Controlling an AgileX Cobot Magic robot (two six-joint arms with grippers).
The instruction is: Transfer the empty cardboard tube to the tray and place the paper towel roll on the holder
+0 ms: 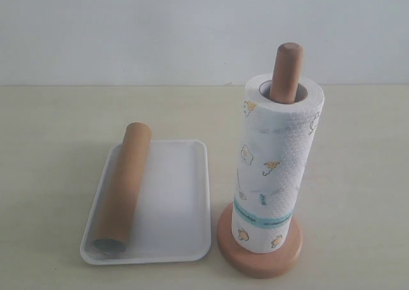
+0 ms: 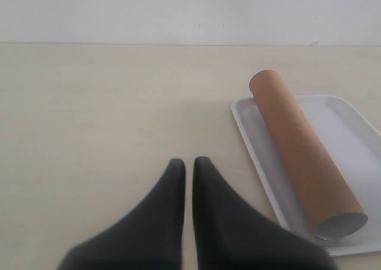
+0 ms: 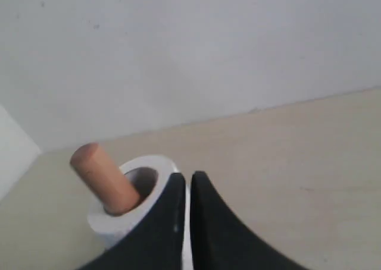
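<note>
The empty cardboard tube [image 1: 123, 188] lies lengthwise in the white tray [image 1: 182, 207], along its left side. The paper towel roll [image 1: 275, 168] stands upright on the wooden holder [image 1: 259, 259], whose dowel top pokes out of the core. Neither gripper shows in the exterior view. In the left wrist view my left gripper [image 2: 189, 163] is shut and empty over bare table, beside the tray [image 2: 351, 127] and the tube [image 2: 300, 154]. In the right wrist view my right gripper [image 3: 186, 178] is shut, holding nothing, close beside the roll's top rim [image 3: 107, 221] and the holder's dowel [image 3: 102, 176].
A pale wooden tabletop [image 1: 57, 124] runs back to a plain white wall [image 1: 160, 28]. Tray and holder stand close together near the front edge.
</note>
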